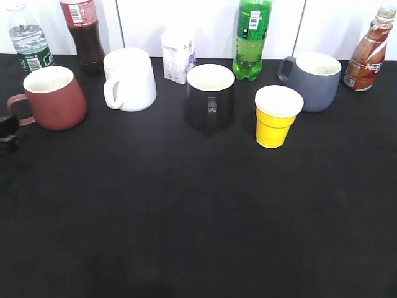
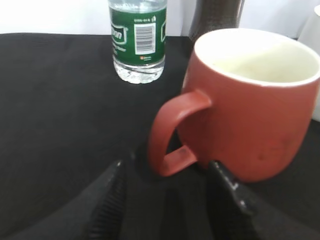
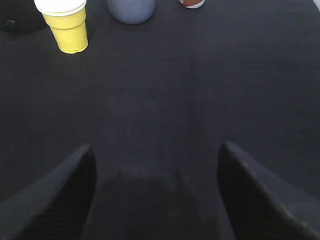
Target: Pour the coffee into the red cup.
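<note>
Left end effector (image 2: 167,192) spread open at the red cup (image 2: 250,100) handle, nothing held.
The cup was seen just ahead of it; a water bottle (image 2: 137,40) stood beyond-left. The right end effector (image 3: 155,195) was held open and empty over bare bench (image 3: 200,90), with a yellow cup (image 3: 67,27) far ahead-left and the coffee bottle (image 1: 370,49) beyond.

Showing brick red outside and cream inside on the red cup (image 1: 54,98), beside a white mug (image 1: 129,79) and a black mug (image 1: 210,97). Further right of the red cup, glowing yellow with a white rim on the paper cup (image 1: 276,116), slate blue on the grey mug (image 1: 313,81), all standing out against the black tablecloth (image 1: 198,217).
</note>
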Available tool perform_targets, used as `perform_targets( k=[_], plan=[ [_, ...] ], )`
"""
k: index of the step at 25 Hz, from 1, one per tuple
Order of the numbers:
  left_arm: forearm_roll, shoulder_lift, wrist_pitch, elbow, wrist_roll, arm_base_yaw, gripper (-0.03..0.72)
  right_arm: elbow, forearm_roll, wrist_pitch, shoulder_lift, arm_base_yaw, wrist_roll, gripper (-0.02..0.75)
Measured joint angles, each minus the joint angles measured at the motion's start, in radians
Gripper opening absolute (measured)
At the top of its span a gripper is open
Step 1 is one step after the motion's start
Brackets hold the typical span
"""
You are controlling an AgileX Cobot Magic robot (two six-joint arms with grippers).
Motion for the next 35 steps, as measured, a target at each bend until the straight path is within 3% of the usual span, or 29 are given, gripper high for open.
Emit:
perform_targets(
  k=[6,21,28,35],
  plan=[
    [-0.011,0.067,-0.097,-0.042,-0.001,0.0,0.384,0.0,0.0,0.0,0.0,0.0,0.0,0.588],
    [-0.017,0.239,0.017,-0.306,-0.001,0.0,0.355,0.0,0.001,0.0,0.0,0.0,0.0,0.588],
    [0.04,0.241,0.033,-0.321,0.002,0.0,0.062,0.0,0.002,0.0,0.0,0.0,0.0,0.588],
    [0.092,0.189,0.033,-0.308,0.006,0.0,0.045,0.0,0.003,0.0,0.0,0.0,0.0,0.588]
  ],
)
